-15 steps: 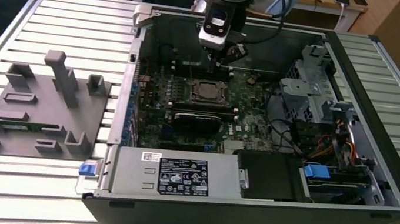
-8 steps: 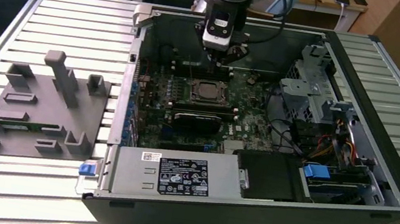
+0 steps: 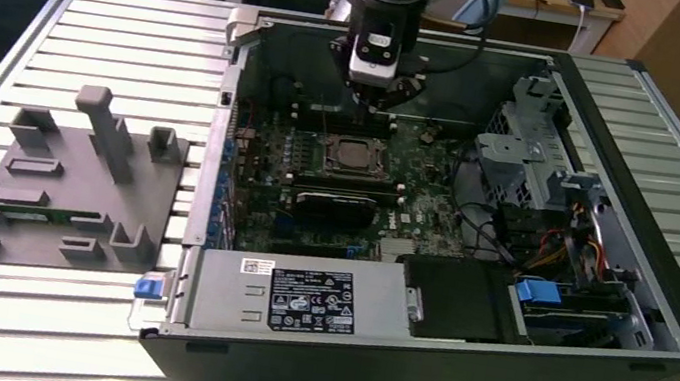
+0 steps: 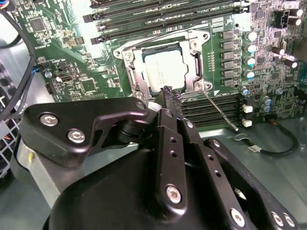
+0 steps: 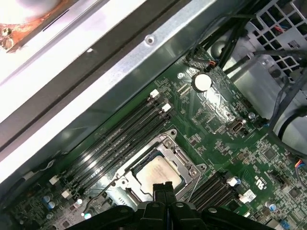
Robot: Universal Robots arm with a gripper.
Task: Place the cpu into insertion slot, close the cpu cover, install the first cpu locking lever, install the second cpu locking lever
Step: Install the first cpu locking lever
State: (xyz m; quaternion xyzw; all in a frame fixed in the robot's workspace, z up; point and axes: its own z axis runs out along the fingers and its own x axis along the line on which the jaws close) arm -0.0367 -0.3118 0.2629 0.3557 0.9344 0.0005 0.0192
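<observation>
Silver cpu (image 4: 165,71) flat in insertion slot (image 4: 142,76); cpu cover (image 4: 163,44) down around it; thin locking lever (image 4: 218,110) sticking out.

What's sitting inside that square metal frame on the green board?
A flat silver-grey chip lies inside the metal frame. The socket beneath is covered by the chip, and in the second wrist view the gripper covers part of the frame's edge.

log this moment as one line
silver-grey square cpu: seated | silvery metal cover frame: down over it | thin metal lever: sticking out | gripper: jaws shut, near cover frame
</observation>
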